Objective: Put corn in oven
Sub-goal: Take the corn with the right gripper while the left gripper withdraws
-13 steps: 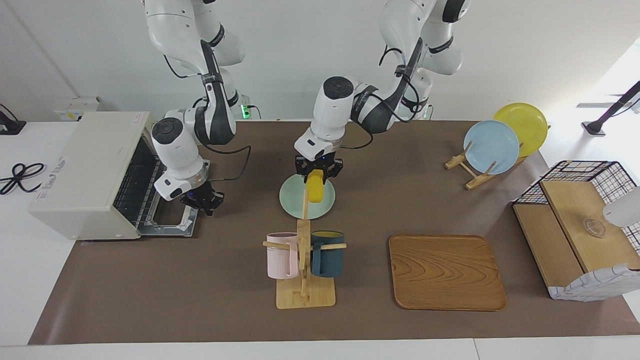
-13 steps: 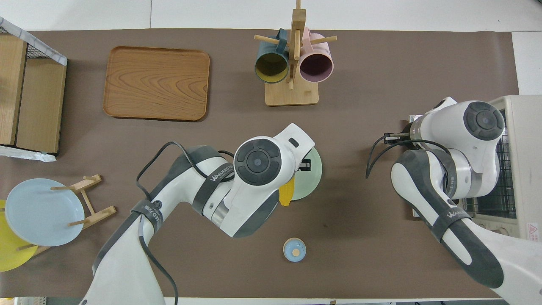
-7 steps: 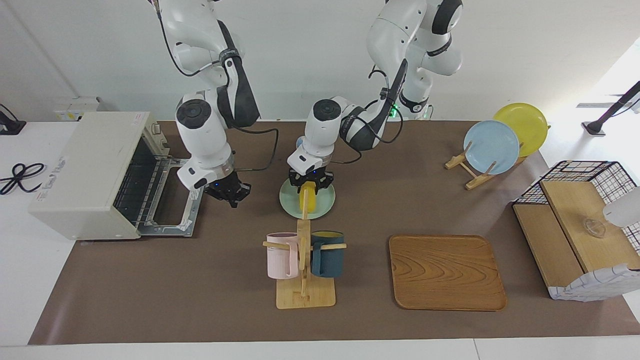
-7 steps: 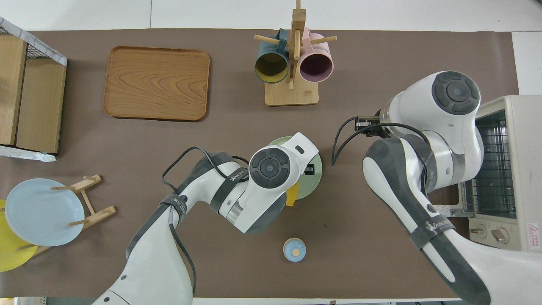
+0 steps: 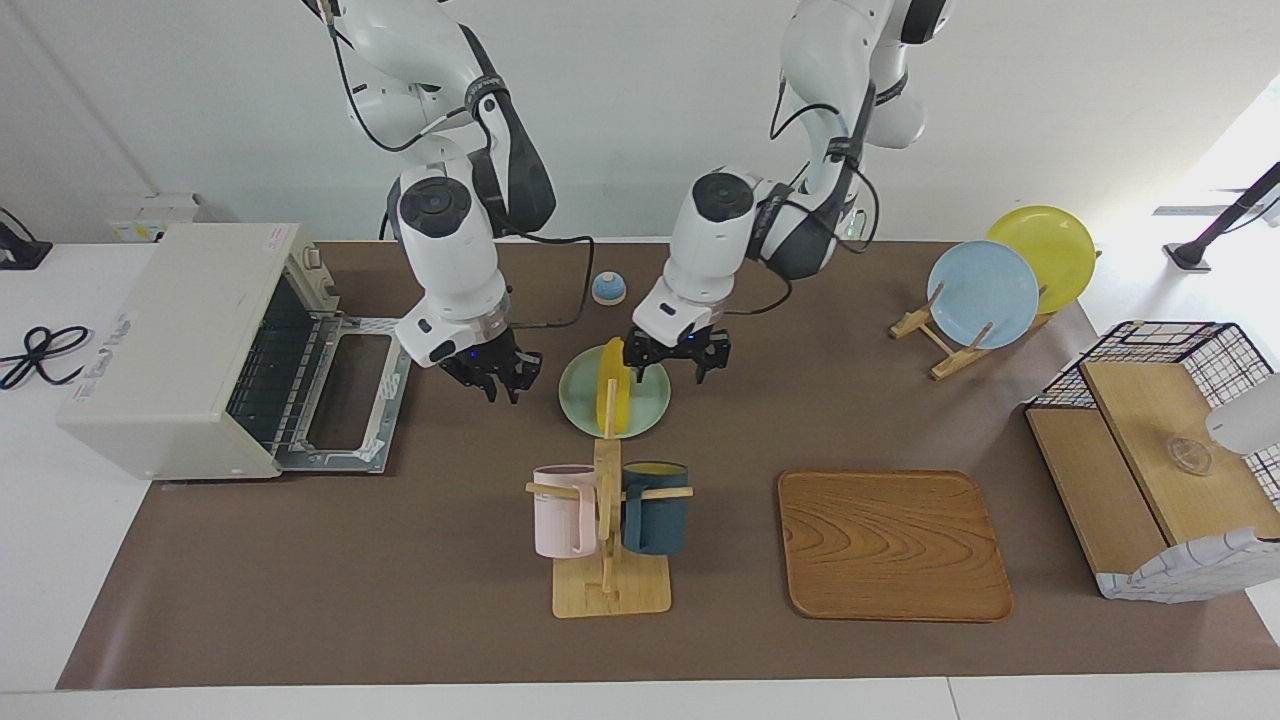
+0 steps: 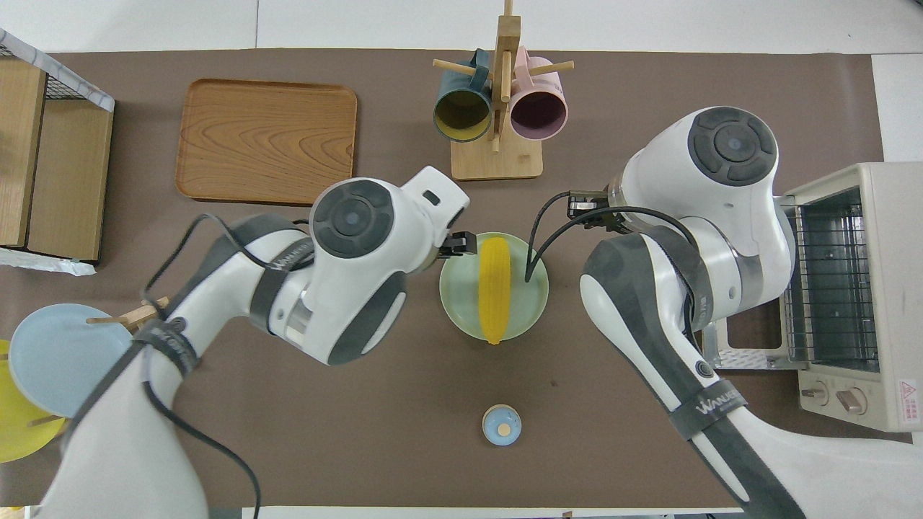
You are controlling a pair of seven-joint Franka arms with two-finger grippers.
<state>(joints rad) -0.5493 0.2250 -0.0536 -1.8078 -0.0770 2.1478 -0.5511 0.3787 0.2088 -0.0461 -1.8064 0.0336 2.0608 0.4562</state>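
The yellow corn [image 5: 612,386] lies flat on a pale green plate [image 5: 580,398] in the middle of the table; it also shows in the overhead view [image 6: 495,288]. My left gripper [image 5: 675,366] is open and empty, just above the plate's edge toward the left arm's end, apart from the corn. My right gripper [image 5: 492,374] hangs low over the table between the plate and the oven [image 5: 170,345]. The cream oven stands at the right arm's end with its door [image 5: 350,400] dropped open and its rack showing.
A mug rack [image 5: 608,560] with a pink and a dark blue mug stands farther from the robots than the plate. A wooden tray [image 5: 893,545], a plate stand [image 5: 985,290] and a wire-and-wood basket [image 5: 1150,450] lie toward the left arm's end. A small blue knob [image 5: 608,288] sits near the robots.
My left gripper let go of the corn, which now lies on the green plate, and drew aside toward the left arm's end. My right gripper moved from the oven door toward the plate.
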